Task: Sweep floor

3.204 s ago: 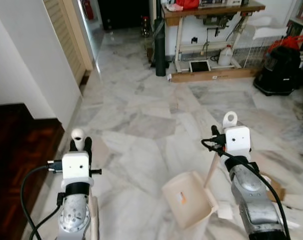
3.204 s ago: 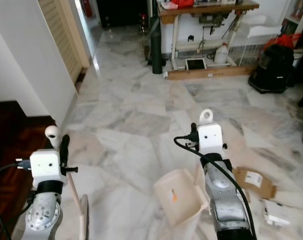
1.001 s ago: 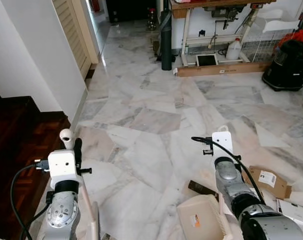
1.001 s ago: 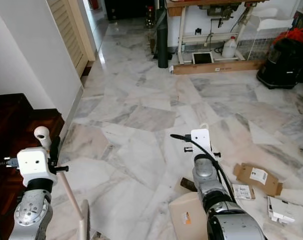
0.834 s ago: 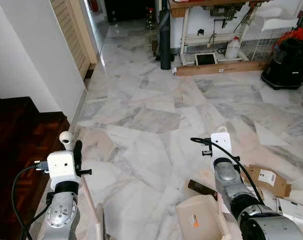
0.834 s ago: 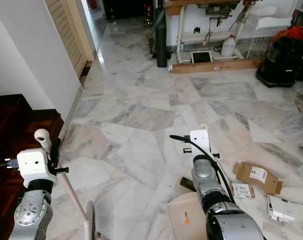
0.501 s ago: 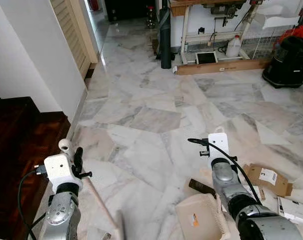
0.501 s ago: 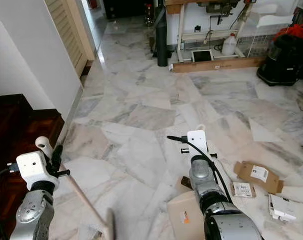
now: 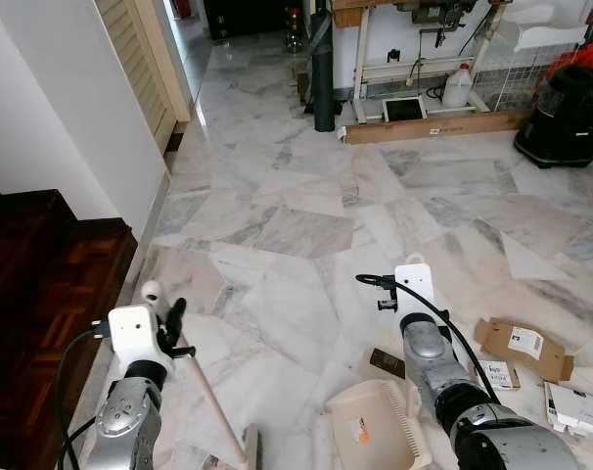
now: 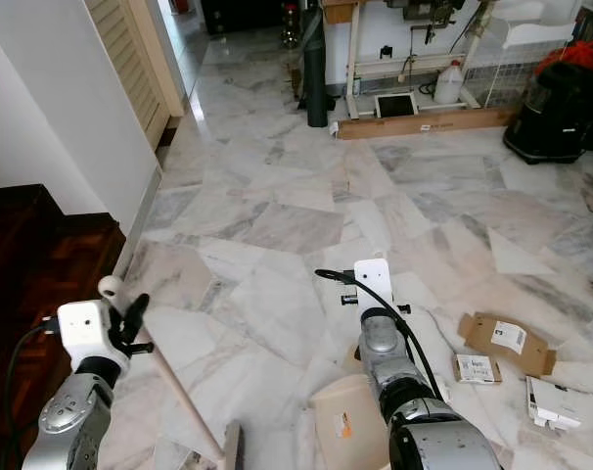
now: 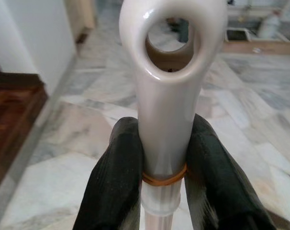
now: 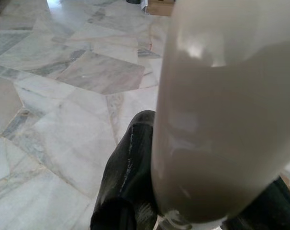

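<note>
Since half a second ago the broom handle (image 9: 206,399) has swung further toward the robot's right, and the broom's head (image 9: 250,452) now sits nearer the dustpan (image 9: 373,438); the left arm has shifted right with it.

Underfoot, the marble floor (image 9: 287,215) runs away toward a surface (image 9: 375,10) at the far wall, with a dark wooden step (image 9: 42,294) off to the robot's left and a black vacuum cleaner (image 9: 566,117) far to the right. A long cardboard box (image 9: 429,127) lies on the floor under that surface, with a white jug (image 9: 457,86) behind it.

The dustpan rests on the floor just beside the right arm, its cream handle (image 12: 221,120) closed tight in the right gripper (image 12: 197,201), one black finger (image 12: 130,177) pressed against it. The left gripper (image 11: 165,163) is clamped around the broom's upper end just below its hanging ring, both fingers (image 11: 117,172) touching the shaft at a rubber band (image 11: 164,179).

A flattened brown box (image 9: 524,348) lies right of the dustpan. Near it are white paper scraps (image 9: 575,409), and a small dark piece (image 9: 386,362) sits just beyond the pan's far edge.
</note>
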